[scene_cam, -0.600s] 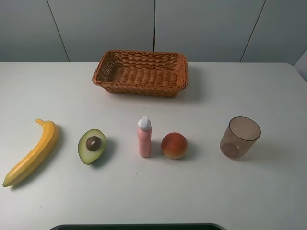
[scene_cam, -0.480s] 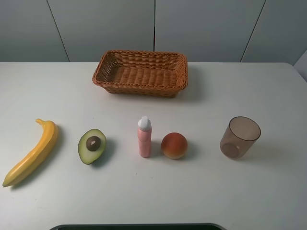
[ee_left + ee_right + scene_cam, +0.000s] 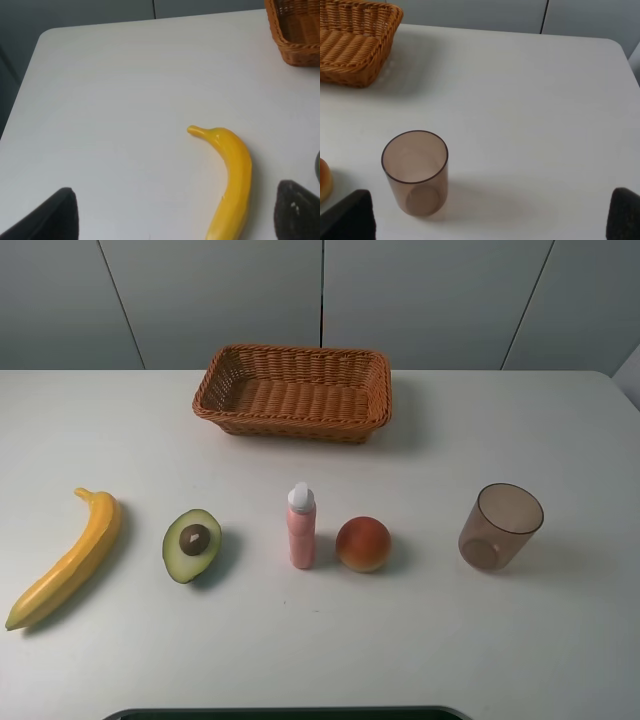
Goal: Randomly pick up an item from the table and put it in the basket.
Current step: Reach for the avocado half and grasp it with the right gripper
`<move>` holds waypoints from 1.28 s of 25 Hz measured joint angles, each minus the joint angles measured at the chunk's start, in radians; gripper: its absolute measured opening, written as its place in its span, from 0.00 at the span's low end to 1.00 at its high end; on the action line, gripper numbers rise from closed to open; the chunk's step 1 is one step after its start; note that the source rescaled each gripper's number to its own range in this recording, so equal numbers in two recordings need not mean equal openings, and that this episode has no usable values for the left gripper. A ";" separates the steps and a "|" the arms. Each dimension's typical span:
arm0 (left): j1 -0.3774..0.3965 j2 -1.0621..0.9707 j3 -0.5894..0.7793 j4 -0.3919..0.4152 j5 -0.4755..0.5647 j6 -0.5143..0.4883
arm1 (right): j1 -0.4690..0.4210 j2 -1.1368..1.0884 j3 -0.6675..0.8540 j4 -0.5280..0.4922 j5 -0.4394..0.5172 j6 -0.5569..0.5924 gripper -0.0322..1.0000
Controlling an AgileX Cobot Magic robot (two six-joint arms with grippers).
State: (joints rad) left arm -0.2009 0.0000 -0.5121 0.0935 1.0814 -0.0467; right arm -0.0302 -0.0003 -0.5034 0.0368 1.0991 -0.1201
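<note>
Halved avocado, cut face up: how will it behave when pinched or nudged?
The halved dark green avocado likely rocks or spins if nudged, since it rests on its rounded skin side on the white table. It looks rigid and smooth, so possibly slippery under a pinch. Being low and wide, it should not tip over.

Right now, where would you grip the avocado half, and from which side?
Probably straight down from above, pinching the avocado half across its short width: it lies flat, pit up, with bare table between it and the banana and the pink bottle.
</note>
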 joint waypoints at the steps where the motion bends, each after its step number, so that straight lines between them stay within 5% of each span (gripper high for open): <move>1: 0.000 0.000 0.000 0.000 0.000 0.000 | 0.000 0.000 0.000 0.000 0.000 0.000 1.00; 32: 0.000 0.000 0.000 0.000 0.000 0.000 | 0.000 0.000 -0.005 0.000 -0.012 0.012 1.00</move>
State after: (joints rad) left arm -0.2009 0.0000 -0.5121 0.0935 1.0814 -0.0467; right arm -0.0302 -0.0003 -0.5081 0.0368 1.0870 -0.1078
